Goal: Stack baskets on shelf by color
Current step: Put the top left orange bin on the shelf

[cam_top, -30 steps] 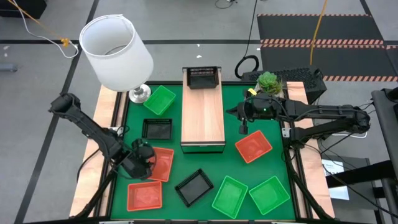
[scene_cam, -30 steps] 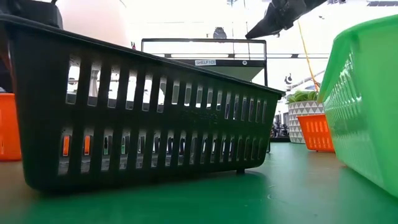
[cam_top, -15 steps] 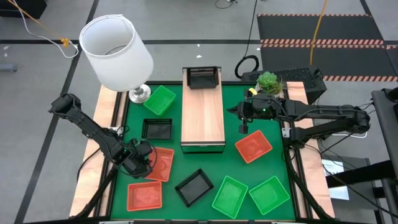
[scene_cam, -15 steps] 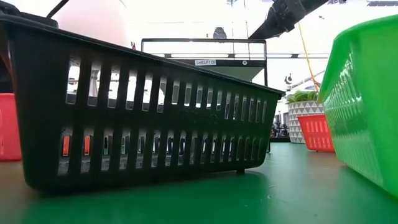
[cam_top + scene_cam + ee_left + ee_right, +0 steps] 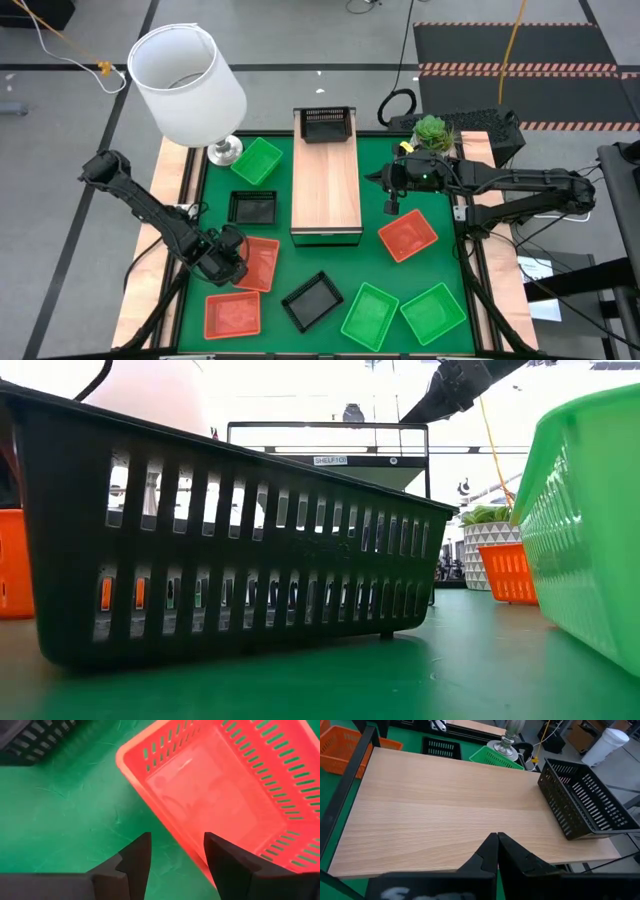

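Note:
The shelf (image 5: pixel 326 195) is a light-wood board; one black basket (image 5: pixel 326 124) sits at its far end. On the green mat lie three green baskets, three orange-red ones and two black ones. My left gripper (image 5: pixel 226 258) (image 5: pixel 175 857) is open, low over the left rim of an orange-red basket (image 5: pixel 257 263). One finger is over the mat and the other (image 5: pixel 227 865) over the basket's wall (image 5: pixel 165 815); whether they touch it, I cannot tell. My right gripper (image 5: pixel 391 194) (image 5: pixel 497 842) is shut and hovers by the shelf's right side, above the wood (image 5: pixel 440 815).
A white lamp (image 5: pixel 187 83) stands at the far left corner and a potted plant (image 5: pixel 432 131) at the far right. In the low view a black basket (image 5: pixel 230 540) and a green basket (image 5: pixel 590 520) fill the foreground. Pale side planks flank the mat.
My left arm has shifted slightly toward the table's left edge, and its dark bulk has left the top-left corner of the low view. The baskets and the shelf have stayed in place.

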`<state>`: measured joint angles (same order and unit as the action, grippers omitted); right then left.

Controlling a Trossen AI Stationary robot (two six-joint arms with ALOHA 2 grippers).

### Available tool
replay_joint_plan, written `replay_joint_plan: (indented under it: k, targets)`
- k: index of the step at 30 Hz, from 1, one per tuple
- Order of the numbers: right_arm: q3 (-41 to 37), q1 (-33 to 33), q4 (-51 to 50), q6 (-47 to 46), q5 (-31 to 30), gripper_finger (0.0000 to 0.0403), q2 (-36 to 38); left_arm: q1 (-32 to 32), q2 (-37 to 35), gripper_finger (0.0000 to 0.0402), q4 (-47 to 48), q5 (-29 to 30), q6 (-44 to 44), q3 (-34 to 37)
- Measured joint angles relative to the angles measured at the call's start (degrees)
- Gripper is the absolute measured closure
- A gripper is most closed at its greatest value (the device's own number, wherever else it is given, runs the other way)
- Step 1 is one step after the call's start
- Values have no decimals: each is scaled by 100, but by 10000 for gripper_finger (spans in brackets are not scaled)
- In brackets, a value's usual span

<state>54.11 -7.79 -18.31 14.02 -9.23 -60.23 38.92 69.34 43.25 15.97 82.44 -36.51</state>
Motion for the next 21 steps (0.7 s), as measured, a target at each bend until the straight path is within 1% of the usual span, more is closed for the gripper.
replay_joint_plan:
  k: [3, 8, 9, 14, 17, 21]
  targets:
    - [0, 0, 0, 20, 0, 403, 0, 0, 0, 268, -12, 2, 6, 0]
    - [0, 0, 0, 22, 0, 403, 0, 0, -2, 377, -9, 0, -143, 0]
    - [0, 0, 0, 22, 0, 403, 0, 0, -10, 386, -4, -7, -168, 0]
    - [0, 0, -2, 22, 2, 403, 0, -31, -171, 380, 41, -8, -391, -46]
    - [0, 0, -1, 29, 2, 403, -2, -92, -351, 391, 173, 46, -589, -182]
    - [0, 0, -2, 38, 2, 403, -2, -242, -536, 389, 436, 117, -1277, -510]
